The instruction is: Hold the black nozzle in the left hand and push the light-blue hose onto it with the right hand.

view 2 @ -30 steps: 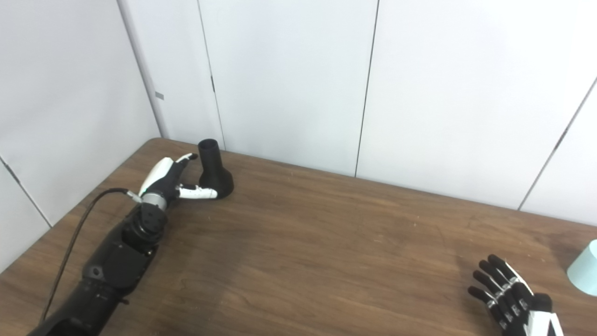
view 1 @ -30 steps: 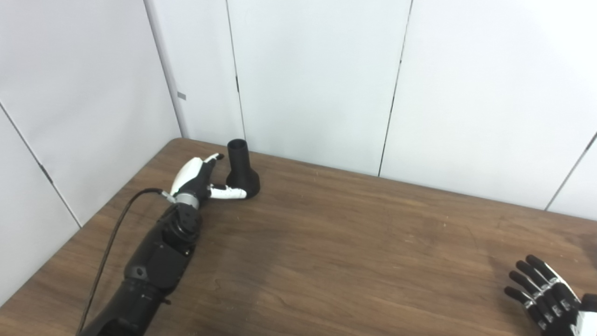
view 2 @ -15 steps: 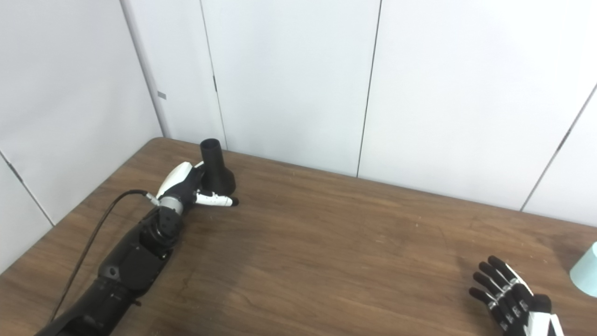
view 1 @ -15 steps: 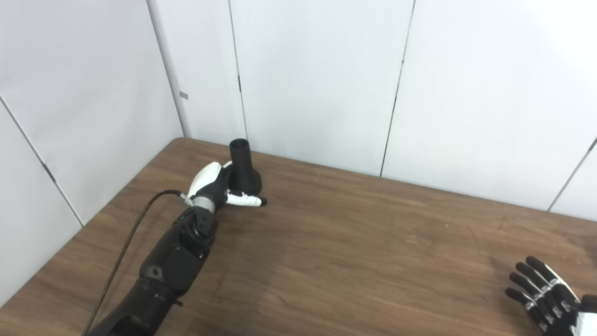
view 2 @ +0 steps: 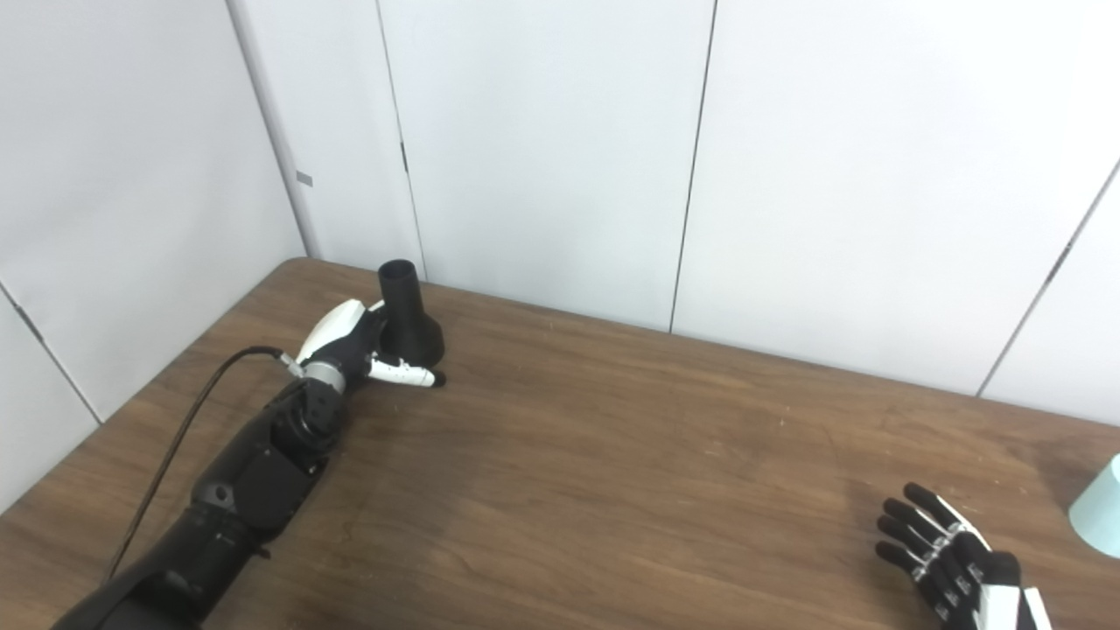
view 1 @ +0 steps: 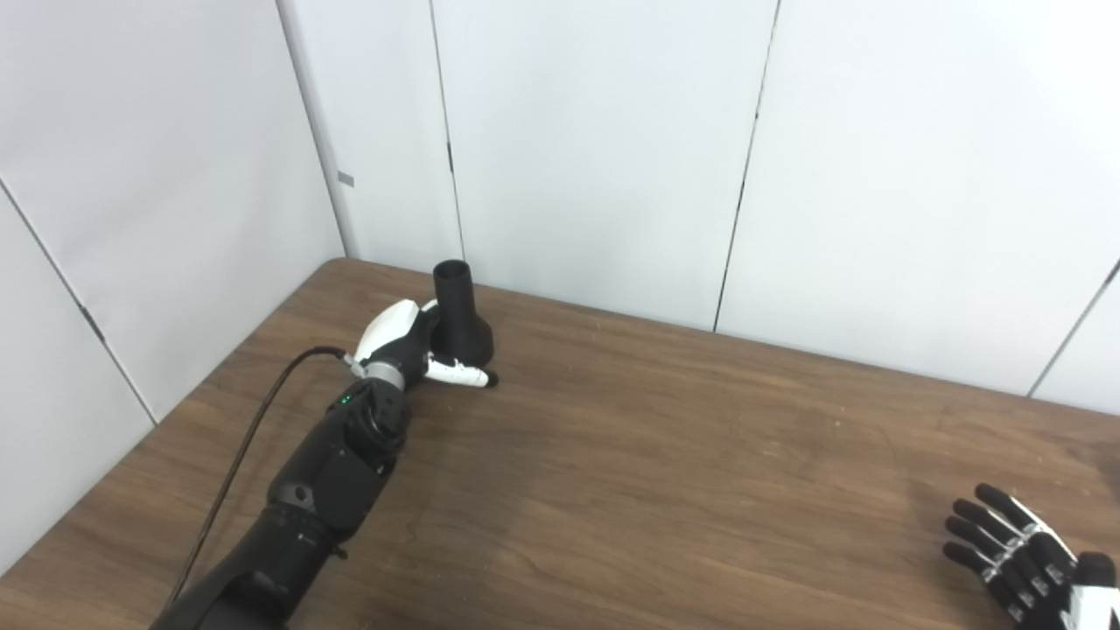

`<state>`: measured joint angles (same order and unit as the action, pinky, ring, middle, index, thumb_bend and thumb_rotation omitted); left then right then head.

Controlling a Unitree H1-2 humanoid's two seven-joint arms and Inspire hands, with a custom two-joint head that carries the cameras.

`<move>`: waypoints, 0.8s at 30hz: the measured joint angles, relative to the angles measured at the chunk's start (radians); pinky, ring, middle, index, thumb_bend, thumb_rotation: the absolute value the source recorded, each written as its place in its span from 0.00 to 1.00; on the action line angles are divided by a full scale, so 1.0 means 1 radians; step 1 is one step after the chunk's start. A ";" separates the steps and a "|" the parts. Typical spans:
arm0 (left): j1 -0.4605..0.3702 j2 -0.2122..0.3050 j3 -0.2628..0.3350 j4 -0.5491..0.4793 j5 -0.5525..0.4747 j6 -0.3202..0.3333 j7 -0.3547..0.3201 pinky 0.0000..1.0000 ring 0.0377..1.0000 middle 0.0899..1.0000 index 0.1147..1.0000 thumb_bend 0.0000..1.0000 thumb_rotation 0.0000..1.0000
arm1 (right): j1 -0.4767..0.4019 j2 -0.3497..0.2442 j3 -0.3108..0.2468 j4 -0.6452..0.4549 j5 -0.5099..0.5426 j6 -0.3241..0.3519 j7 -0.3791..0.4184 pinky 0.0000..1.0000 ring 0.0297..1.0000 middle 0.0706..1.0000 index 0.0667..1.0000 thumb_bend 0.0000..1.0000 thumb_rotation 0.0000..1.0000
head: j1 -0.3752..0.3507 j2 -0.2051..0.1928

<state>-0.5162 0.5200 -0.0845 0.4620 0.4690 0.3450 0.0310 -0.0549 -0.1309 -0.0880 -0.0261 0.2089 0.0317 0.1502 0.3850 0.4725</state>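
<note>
The black nozzle stands upright on its flared base at the table's far left corner, narrow neck up. My left hand is pressed against its left side. The thumb lies stretched along the table in front of the base, and the fingers reach behind the neck, mostly hidden. I see no closed hold on it. Only the end of the light-blue hose shows, at the right edge of the right eye view. My right hand hovers open near the bottom right, fingers spread, left of the hose and apart from it.
The brown wooden table meets white wall panels close behind the nozzle. A black cable runs along my left forearm over the table's left side.
My left hand slid right from beside the nozzle until thumb and fingers bracket its base and neck. The right hand stayed at about the same height. The nozzle has stayed put.
</note>
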 measured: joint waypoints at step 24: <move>-0.037 -0.005 0.025 0.017 -0.007 0.030 0.040 0.52 0.51 0.45 0.42 0.52 0.00 | -0.001 0.004 -0.003 0.000 0.017 0.001 0.001 0.76 0.75 0.69 0.81 0.63 0.98 | -0.006 0.008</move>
<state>-0.5531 0.5153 -0.0591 0.4792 0.4619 0.3753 0.0713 -0.0554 -0.1264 -0.0914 -0.0258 0.2257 0.0332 0.1510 0.3789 0.4801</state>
